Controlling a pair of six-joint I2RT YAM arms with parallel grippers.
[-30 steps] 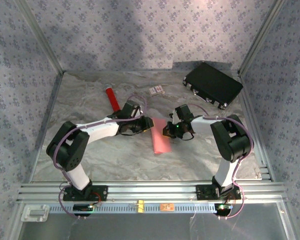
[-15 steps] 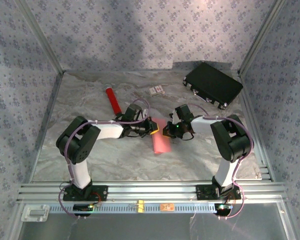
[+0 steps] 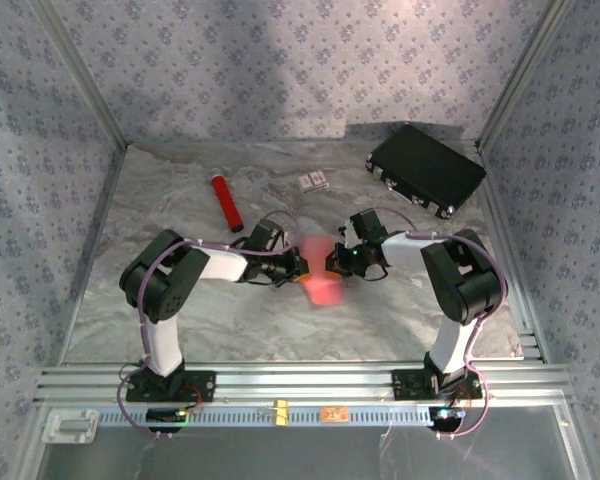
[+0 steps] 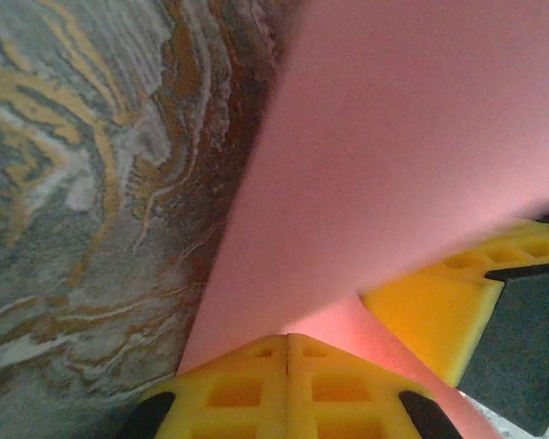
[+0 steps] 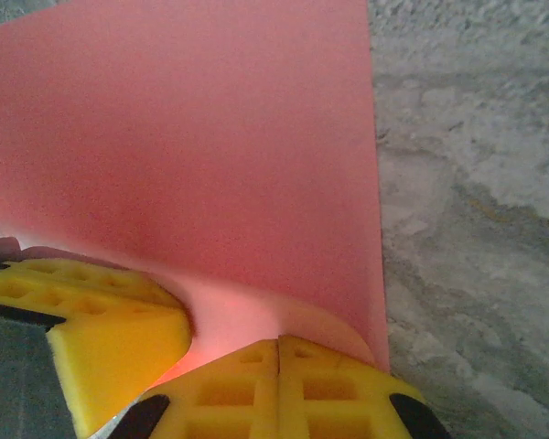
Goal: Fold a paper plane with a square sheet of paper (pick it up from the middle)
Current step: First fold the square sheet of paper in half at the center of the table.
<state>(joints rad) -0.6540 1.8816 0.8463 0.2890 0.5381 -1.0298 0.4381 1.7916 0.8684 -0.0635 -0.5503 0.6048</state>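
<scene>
Jaws clenched: left jaws at nine o'clock, right jaws at three, pinching the sheet (image 3: pixel 322 284); no plane yet.

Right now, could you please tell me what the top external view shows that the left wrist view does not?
Top external adds the glossy red cylinder, the small white-and-red printed card and the black hard case. Left wrist adds close detail: the left gripper with its yellow pads shut on the thin pink-red paper sheet, and orange veins in the marbled tabletop. Both share that sheet, pinched between the left gripper and the right gripper over the tabletop.
</scene>
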